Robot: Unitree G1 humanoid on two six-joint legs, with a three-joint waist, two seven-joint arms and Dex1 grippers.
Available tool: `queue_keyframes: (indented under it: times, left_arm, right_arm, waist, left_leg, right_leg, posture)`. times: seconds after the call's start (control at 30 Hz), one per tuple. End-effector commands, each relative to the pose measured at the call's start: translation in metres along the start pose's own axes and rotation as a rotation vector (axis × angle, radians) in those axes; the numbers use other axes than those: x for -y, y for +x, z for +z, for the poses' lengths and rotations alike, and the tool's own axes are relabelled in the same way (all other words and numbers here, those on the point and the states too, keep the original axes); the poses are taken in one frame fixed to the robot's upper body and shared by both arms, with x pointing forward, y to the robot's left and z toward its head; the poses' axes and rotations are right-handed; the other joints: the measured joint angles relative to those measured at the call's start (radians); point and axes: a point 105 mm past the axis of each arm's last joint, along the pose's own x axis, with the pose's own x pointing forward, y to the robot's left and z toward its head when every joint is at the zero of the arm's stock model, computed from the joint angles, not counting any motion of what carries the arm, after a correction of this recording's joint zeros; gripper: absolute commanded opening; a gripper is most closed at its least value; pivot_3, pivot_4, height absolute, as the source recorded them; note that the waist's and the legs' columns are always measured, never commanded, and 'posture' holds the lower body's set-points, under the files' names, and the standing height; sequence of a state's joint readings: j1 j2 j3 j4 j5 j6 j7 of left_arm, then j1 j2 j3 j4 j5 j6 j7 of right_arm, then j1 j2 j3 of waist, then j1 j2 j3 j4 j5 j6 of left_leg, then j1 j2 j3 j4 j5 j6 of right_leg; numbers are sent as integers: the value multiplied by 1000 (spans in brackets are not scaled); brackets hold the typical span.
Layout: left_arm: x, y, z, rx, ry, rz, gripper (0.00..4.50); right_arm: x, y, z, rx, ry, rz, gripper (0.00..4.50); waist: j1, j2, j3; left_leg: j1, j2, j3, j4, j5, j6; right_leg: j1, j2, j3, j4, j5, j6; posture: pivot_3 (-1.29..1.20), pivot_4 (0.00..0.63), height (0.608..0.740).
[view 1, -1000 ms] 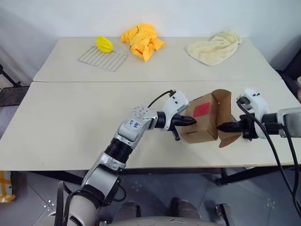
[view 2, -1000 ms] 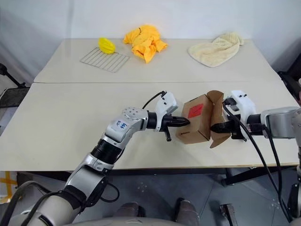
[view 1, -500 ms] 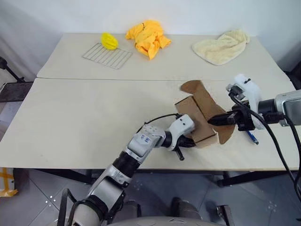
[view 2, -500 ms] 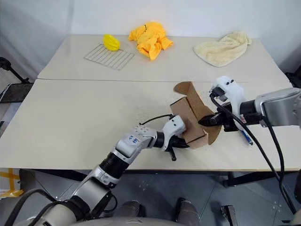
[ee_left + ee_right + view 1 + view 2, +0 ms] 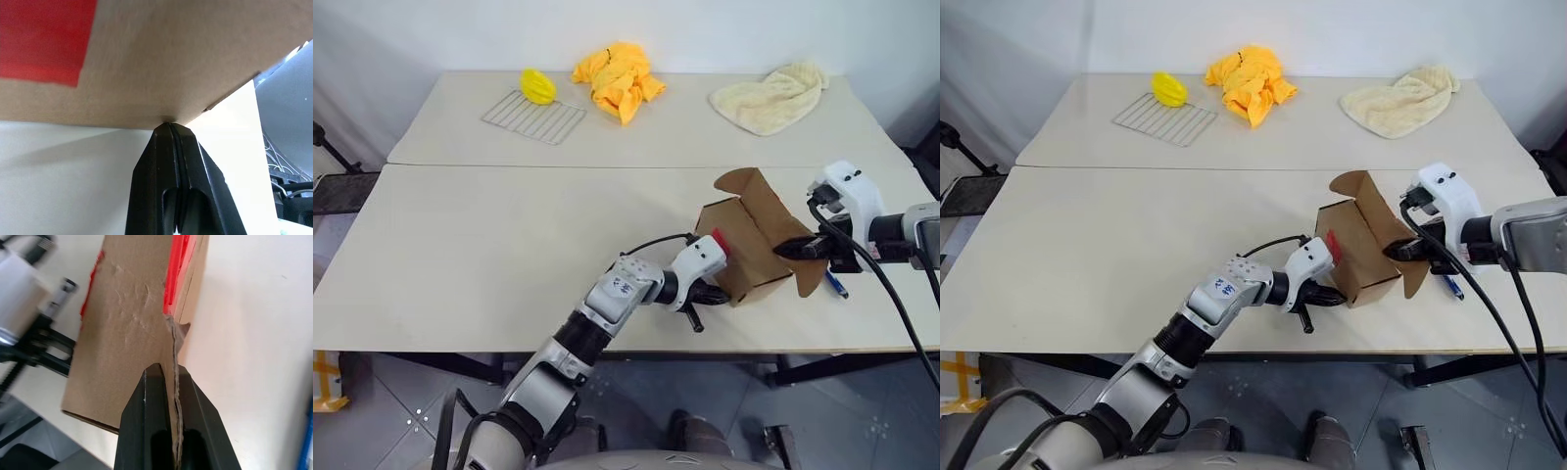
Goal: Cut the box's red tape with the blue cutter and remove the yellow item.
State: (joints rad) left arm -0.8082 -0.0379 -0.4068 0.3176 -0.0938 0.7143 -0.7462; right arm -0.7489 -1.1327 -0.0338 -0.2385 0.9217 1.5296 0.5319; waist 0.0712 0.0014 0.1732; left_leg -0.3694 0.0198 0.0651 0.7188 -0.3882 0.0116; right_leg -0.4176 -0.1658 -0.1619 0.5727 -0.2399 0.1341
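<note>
- Two grippers work on the box (image 5: 749, 250): the right gripper (image 5: 172, 377) has its fingers pinched shut on a cardboard flap (image 5: 810, 277).
- The left gripper (image 5: 169, 128) is fully closed, its tips pressed against the box's lower edge, holding nothing.
- Red tape (image 5: 46, 39) sits on the box wall just above those tips.
- The blue cutter (image 5: 836, 285) lies on the table (image 5: 489, 255) beside the flap.
- The box's inside is hidden.

Robot test lab — plain tables (image 5: 489, 245), blank wall (image 5: 705, 29), loose props.

Table (image 5: 489, 235) bears rack (image 5: 533, 117), cloths (image 5: 615, 76), cutter (image 5: 836, 285).
</note>
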Motion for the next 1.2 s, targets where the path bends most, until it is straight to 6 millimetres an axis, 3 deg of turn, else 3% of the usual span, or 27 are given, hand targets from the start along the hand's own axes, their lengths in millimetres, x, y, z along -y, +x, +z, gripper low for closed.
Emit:
queue_keyframes:
  times: [0.03, 0.17, 0.43, 0.7, 0.87, 1.03, 1.2]
  left_arm:
    - [1, -5, 20, 61, 64, -10, 0]
    - [-6, -15, 18, 55, 73, 5, 0]
    - [-24, -56, 13, 72, 45, 62, 0]
    - [-10, -87, 64, 255, -11, -41, 0]
    - [-2, -74, 100, 330, 16, -84, 0]
    - [-4, -45, 95, 297, 25, -81, 0]
    - [-3, -28, 76, 218, 56, -96, 0]
  right_arm:
    - [-7, 9, -12, -61, -14, 51, 38]
    - [-8, 9, -8, -51, -31, 53, 38]
    - [-6, 6, -6, -63, -79, 28, 38]
    - [-5, 4, -2, -65, -110, 7, 38]
    - [-5, 4, 0, -63, -113, 6, 38]
    - [-4, 4, 1, -60, -113, 0, 38]
    - [-5, 2, 1, -59, -110, -5, 38]
  waist:
    - [-4, 0, 0]
    - [-9, 0, 0]
    - [-18, 0, 0]
    - [-17, 0, 0]
    - [-16, 0, 0]
    - [-21, 0, 0]
    - [-19, 0, 0]
  left_leg:
    - [0, 0, 0, 0, 0, 0]
    - [0, 0, 0, 0, 0, 0]
    - [0, 0, 0, 0, 0, 0]
    - [0, 0, 0, 0, 0, 0]
    - [0, 0, 0, 0, 0, 0]
    - [1, 0, 1, -1, 0, 0]
    - [1, 0, 1, 0, 0, 0]
  right_leg:
    - [0, 0, 0, 0, 0, 0]
    - [0, 0, 0, 0, 0, 0]
    - [0, 0, 0, 0, 0, 0]
    - [0, 0, 0, 0, 0, 0]
    - [0, 0, 0, 0, 0, 1]
    - [0, 0, 0, 0, 0, 1]
    - [0, 0, 0, 0, 0, 1]
  posture:
    - [0, 150, 740]
    - [0, 150, 740]
    - [0, 150, 740]
    - [0, 150, 740]
    - [0, 150, 740]
    - [0, 150, 740]
    - [0, 150, 740]
